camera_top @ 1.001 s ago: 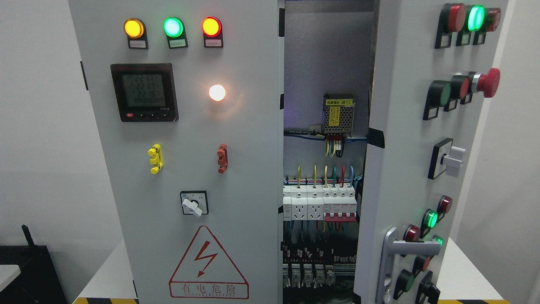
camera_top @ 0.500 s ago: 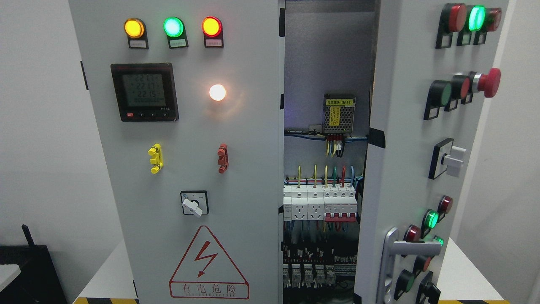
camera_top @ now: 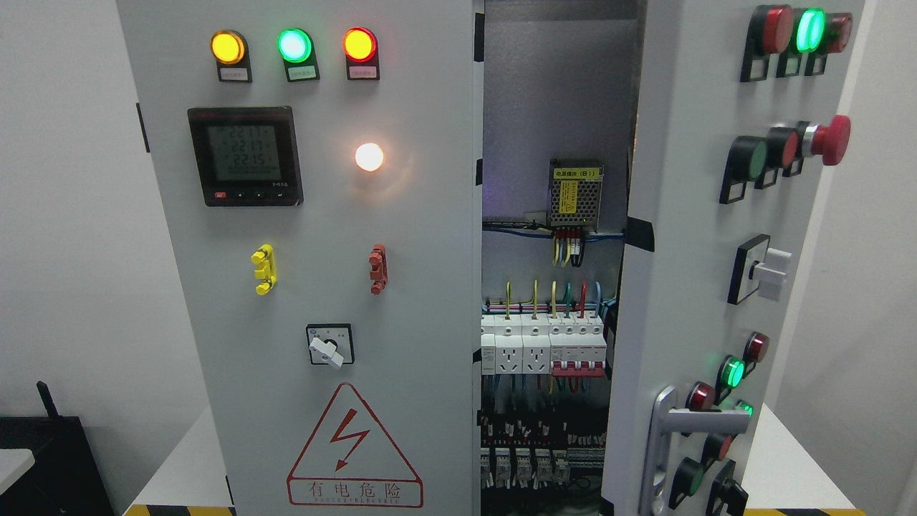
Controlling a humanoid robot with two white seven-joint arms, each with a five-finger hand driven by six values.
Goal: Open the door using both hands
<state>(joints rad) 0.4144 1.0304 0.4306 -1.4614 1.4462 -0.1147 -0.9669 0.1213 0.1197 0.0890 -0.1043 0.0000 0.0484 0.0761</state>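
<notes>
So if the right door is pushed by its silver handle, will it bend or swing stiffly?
The right door looks like rigid sheet metal, so it probably swings as one piece. Its many mounted buttons likely add weight. The silver handle looks smooth, perhaps slippery.

digital meter [camera_top: 244,156] on left door [camera_top: 401,287] reading 221, 221, 2215 roughly, red lightning warning triangle [camera_top: 354,446] reading 有电危险, yellow label on power supply [camera_top: 574,184] inside, characters too small
</notes>
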